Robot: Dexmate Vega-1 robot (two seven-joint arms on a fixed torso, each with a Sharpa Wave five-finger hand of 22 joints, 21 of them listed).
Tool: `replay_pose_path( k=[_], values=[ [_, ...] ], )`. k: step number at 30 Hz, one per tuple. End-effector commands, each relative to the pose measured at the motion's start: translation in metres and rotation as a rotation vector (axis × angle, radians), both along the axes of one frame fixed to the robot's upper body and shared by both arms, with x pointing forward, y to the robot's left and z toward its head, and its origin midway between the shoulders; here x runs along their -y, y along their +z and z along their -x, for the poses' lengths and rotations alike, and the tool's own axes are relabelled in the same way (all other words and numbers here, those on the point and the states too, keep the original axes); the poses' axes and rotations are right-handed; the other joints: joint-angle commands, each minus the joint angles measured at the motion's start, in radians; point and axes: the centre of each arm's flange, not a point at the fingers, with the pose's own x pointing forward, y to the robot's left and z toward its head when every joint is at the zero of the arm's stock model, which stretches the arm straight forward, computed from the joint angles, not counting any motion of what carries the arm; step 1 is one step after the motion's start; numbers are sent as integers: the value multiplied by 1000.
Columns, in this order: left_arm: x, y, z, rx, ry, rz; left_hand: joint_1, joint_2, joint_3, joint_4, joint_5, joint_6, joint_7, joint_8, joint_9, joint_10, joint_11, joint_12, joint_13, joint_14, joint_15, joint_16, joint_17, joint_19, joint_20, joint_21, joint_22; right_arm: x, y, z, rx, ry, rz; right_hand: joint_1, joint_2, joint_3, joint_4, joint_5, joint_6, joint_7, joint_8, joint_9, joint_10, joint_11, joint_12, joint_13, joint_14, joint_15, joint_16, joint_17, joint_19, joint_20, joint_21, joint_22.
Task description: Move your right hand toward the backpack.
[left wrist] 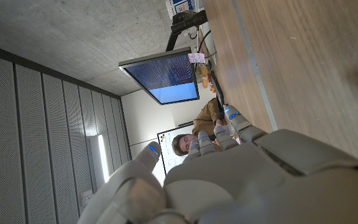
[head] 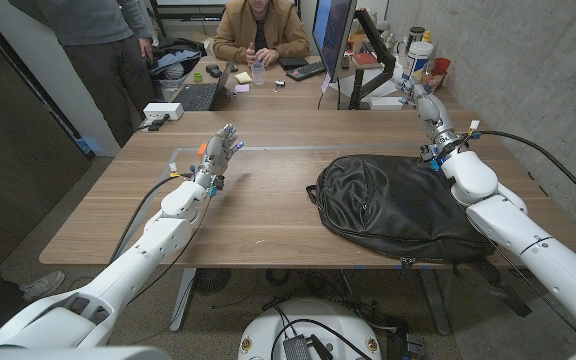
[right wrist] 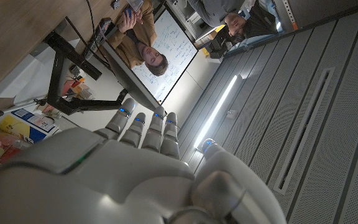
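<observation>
Backpack [head: 400, 208] below right robot hand [head: 429, 106].

Both hands [head: 222, 147] [head: 426, 105] raised, fingers extended.

The backpack [head: 398, 208] is lying on the table [head: 268, 200], over on the right half toward the near edge. The right hand [head: 426, 106] is hovering just behind it, by the far right corner. The left hand [head: 221, 152] is sitting well apart to the backpack's left. Behind the table, a monitor [head: 335, 35] is standing, with a seated person [head: 260, 28] left of it.
</observation>
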Motion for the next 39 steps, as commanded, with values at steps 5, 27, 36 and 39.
replay_pose_path(
  k=[5, 27, 36, 39],
  values=[
    [-1, -1, -1, -2, 0, 0, -11, 97, 7, 2, -3, 3, -5, 3, 3, 7, 2, 3, 5, -8, -62, 5, 6, 4, -37, -6, 3, -5, 2, 9, 25, -55, 64, -2, 42, 7, 1, 4, 7, 2, -4, 5, 9, 0, 0, 2, 6, -20, -1, 2, 10, -61, -7, 4],
    [0, -1, -3, -7, 0, 1, -11, 97, 8, 2, -4, 3, -4, 2, 3, 7, -3, 3, 5, -7, -60, 5, 6, 3, -36, -8, 3, -13, 6, 17, 73, -145, 166, 1, 41, 12, -1, 4, 10, -1, -5, 5, 12, -4, -1, 2, 10, -23, -2, 1, 14, -60, -16, 4],
    [-1, 0, -4, -6, -1, 0, -11, 97, 8, 2, -4, 3, -3, 3, 3, 7, -1, 3, 5, -7, -61, 5, 6, 4, -38, -8, 3, -16, 6, 21, 86, -176, 205, 2, 40, 14, -2, 3, 11, -3, -6, 5, 12, -5, -2, 2, 12, -24, -2, 1, 15, -59, -21, 4],
    [-1, -1, -4, -8, -3, 0, -12, 97, 8, 2, -4, 3, -3, 3, 3, 7, 0, 3, 5, -7, -60, 5, 6, 4, -37, -8, 3, -16, 6, 22, 85, -180, 209, 2, 40, 15, -2, 3, 12, -3, -6, 5, 12, -6, -2, 2, 12, -25, -2, 1, 16, -60, -22, 4]
  ],
)
